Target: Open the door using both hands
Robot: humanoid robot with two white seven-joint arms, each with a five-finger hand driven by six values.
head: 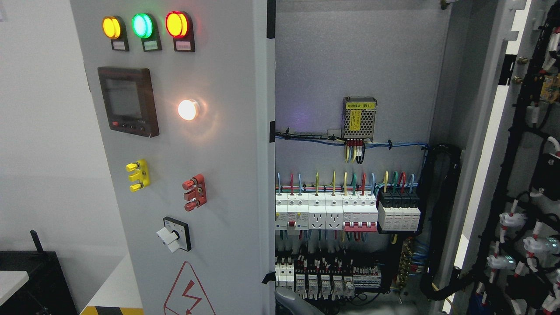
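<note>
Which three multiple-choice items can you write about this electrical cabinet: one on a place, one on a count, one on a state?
1. Where is the small perforated metal box with the yellow label?
A. On the back panel inside, above the row of white breakers
B. On the front of the grey left door
C. On the floor

2. How many round lamps are in the top row of the grey left door?
A. Two
B. Three
C. Five

3. What is the state of the right door?
A. Closed
B. Open
C. Taken off

Key: 1 A, the box sits on the back panel above the breakers. 2 B, the left door shows yellow, green and red lamps. 3 B, the right door is swung aside and shows its wired inner face.
</note>
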